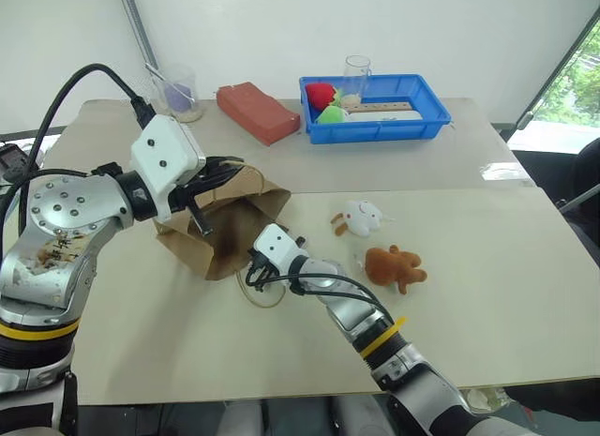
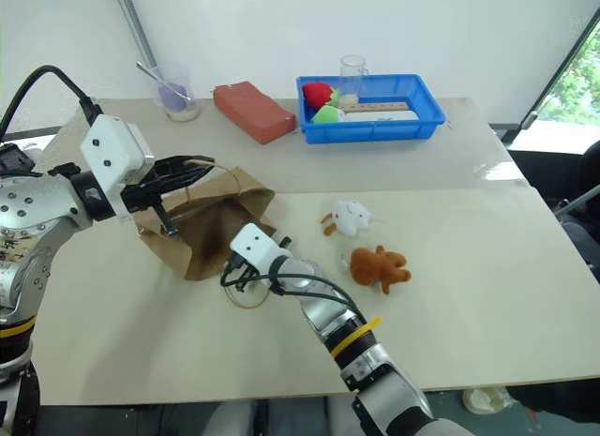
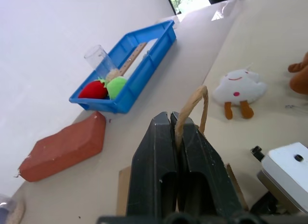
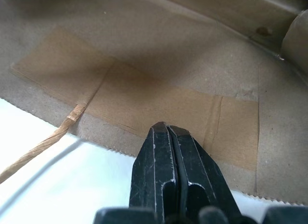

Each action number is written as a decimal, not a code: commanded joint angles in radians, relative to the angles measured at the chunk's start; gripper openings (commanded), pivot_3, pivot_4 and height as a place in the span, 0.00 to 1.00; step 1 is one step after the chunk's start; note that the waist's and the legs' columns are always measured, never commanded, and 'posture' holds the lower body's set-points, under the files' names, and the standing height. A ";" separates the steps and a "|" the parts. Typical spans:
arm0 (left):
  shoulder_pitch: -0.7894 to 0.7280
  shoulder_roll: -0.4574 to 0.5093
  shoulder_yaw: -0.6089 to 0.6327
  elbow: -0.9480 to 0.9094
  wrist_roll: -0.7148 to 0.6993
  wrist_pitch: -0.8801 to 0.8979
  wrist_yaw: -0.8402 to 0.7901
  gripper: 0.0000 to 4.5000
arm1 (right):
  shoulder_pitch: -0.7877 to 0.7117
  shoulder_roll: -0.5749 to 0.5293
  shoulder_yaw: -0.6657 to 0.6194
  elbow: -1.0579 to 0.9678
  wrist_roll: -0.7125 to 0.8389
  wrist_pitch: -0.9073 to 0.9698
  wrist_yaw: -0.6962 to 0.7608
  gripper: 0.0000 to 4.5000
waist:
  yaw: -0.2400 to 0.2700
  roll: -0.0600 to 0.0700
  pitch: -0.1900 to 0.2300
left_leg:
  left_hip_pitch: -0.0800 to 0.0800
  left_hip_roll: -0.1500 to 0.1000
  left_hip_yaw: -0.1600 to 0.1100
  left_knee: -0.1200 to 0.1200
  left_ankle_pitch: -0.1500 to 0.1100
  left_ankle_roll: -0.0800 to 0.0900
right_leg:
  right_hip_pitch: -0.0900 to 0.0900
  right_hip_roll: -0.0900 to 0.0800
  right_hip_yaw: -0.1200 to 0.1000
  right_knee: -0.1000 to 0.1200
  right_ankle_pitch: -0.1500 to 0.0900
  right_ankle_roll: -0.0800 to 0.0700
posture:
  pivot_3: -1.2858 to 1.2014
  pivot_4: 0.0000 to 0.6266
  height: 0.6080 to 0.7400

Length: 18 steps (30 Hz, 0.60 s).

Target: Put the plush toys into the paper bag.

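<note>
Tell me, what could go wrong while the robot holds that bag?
The left gripper is shut on only the thin twisted-paper handle of the brown paper bag, so the handle might tear or slip out. The right gripper is shut at the bag's lower edge, so the mouth might sag shut. The white plush toy and reddish-brown plush toy lie outside, and both grippers are busy.

Bag left, toys right on the table.
The paper bag lay left of the plush toys; a brick-shaped block and bin sat behind.
</note>
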<state>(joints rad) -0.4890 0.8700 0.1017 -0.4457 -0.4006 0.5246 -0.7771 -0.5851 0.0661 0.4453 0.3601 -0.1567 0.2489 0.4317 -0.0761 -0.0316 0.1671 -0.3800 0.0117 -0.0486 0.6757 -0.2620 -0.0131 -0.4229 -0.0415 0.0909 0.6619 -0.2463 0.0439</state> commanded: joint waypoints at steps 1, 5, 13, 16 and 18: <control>0.003 0.005 0.047 -0.036 0.004 -0.011 0.020 0.00 | 0.007 0.008 0.005 0.045 -0.012 0.014 -0.006 0.02 | 0.000 0.000 0.000 | 0.000 0.000 0.000 0.000 0.000 0.000 | 0.000 0.000 0.000 0.000 0.000 0.000 | 0.52 0.24 1.00; -0.009 -0.006 0.038 -0.039 0.065 -0.102 0.035 0.00 | -0.002 0.009 -0.004 0.058 -0.014 0.013 -0.015 0.02 | 0.000 0.000 0.000 | 0.001 0.000 0.000 0.000 0.000 0.000 | 0.000 0.000 0.000 0.000 0.000 -0.001 | 0.52 0.24 1.00; 0.031 -0.054 0.082 -0.050 0.048 -0.086 0.090 0.00 | -0.007 0.022 -0.012 0.066 -0.008 0.011 -0.022 0.02 | -0.002 0.000 0.000 | 0.002 0.001 0.000 0.000 0.000 0.000 | 0.001 0.001 0.000 0.001 0.001 -0.001 | 0.52 0.24 1.00; 0.085 -0.094 0.102 -0.076 -0.013 -0.005 0.117 0.00 | -0.010 0.035 -0.024 0.062 0.001 0.006 -0.029 0.02 | -0.008 0.000 0.000 | 0.003 0.001 0.000 0.000 0.000 0.000 | 0.001 0.001 0.000 0.001 0.001 -0.001 | 0.52 0.24 1.00; 0.122 -0.115 0.109 -0.095 -0.042 0.033 0.127 0.00 | -0.015 0.045 -0.033 0.053 0.009 0.005 -0.032 0.02 | -0.010 0.000 0.000 | 0.003 0.001 0.000 0.000 0.000 0.000 | 0.001 0.001 0.000 0.001 0.001 -0.001 | 0.52 0.24 1.00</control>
<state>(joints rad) -0.3720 0.7576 0.1797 -0.4958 -0.4085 0.5346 -0.6683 -0.6027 0.0936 0.4224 0.3991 -0.1515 0.2481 0.4100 -0.0861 -0.0316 0.1671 -0.3774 0.0130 -0.0485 0.6758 -0.2620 -0.0131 -0.4216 -0.0402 0.0909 0.6629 -0.2455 0.0426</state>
